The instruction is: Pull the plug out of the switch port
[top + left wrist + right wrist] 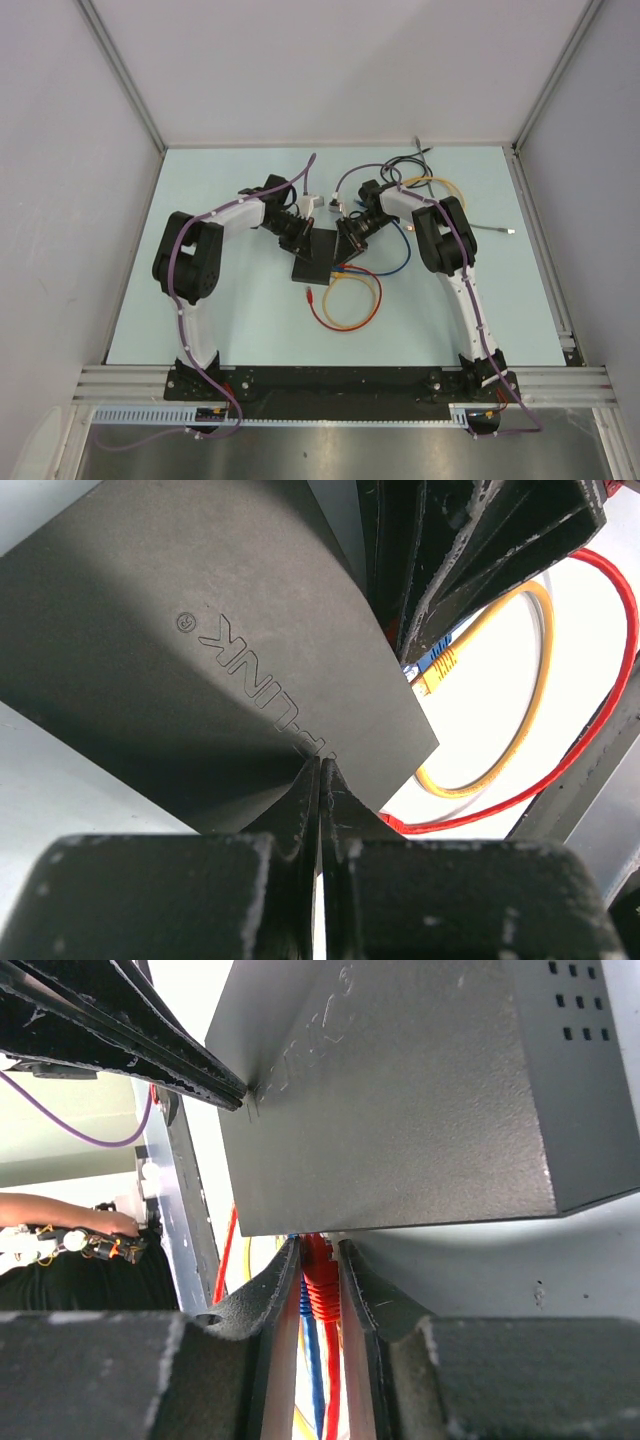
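The flat black switch (318, 258) lies mid-table, and its top fills the left wrist view (200, 650) and the right wrist view (400, 1110). My left gripper (300, 240) is shut and empty, with its fingertips (312, 780) pressed on the switch's top near one edge. My right gripper (349, 248) is at the socket edge. Its fingers (285, 1280) are closed on the red plug (318, 1270), which sits at the switch's edge. A blue cable (312, 1360) runs beside the plug. A plug with yellow cable (435, 665) is at the same edge.
A red cable (335, 320) and a yellow cable (372, 290) loop on the table in front of the switch. A blue cable (400, 260) curves to the right. More loose cables (430, 185) lie at the back right. Enclosure walls surround the table.
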Available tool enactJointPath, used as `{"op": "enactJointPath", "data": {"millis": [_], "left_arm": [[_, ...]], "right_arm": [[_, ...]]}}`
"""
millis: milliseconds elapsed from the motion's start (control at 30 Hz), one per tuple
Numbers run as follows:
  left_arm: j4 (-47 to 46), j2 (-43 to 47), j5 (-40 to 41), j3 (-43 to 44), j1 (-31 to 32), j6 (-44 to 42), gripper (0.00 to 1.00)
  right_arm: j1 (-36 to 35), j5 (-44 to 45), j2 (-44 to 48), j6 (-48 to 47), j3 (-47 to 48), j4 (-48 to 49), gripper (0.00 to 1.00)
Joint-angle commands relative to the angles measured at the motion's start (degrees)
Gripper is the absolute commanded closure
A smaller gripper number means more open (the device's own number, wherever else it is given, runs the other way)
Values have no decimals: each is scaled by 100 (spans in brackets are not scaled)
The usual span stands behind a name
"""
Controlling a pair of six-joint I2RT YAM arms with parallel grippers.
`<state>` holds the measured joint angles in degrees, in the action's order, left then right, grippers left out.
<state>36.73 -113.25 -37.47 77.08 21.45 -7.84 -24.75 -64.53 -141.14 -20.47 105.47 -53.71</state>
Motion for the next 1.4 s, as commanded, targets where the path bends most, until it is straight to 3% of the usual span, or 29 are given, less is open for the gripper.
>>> {"op": "enactJointPath", "data": {"millis": [0, 267, 433, 667, 900, 1000, 1167, 1367], "left_arm": [[71, -259, 619, -79, 17, -254, 100], [80, -259, 618, -70, 17, -245, 100], [71, -241, 610, -61, 17, -236, 100], [62, -250, 601, -53, 26, -236, 100], [62, -259, 592, -35, 52, -236, 100], [62, -259, 601, -61, 69, -236, 100], [62, -250, 601, -88, 113, -245, 100], [71, -250, 583, -53, 149, -245, 100]], "right_arm": [[23, 433, -151, -124, 17, -43, 83], [93, 626, -63, -150, -70, -104, 83], [243, 697, 16, -642, -343, -542, 86], [480, 679, -45, -800, 52, -658, 86], [261, 688, -1, -1194, -334, -1050, 86], [190, 661, -571, -1934, 735, -2235, 85], [313, 836, -686, -1873, 1230, -1985, 85], [313, 671, -529, -2539, 353, -2476, 83]]}}
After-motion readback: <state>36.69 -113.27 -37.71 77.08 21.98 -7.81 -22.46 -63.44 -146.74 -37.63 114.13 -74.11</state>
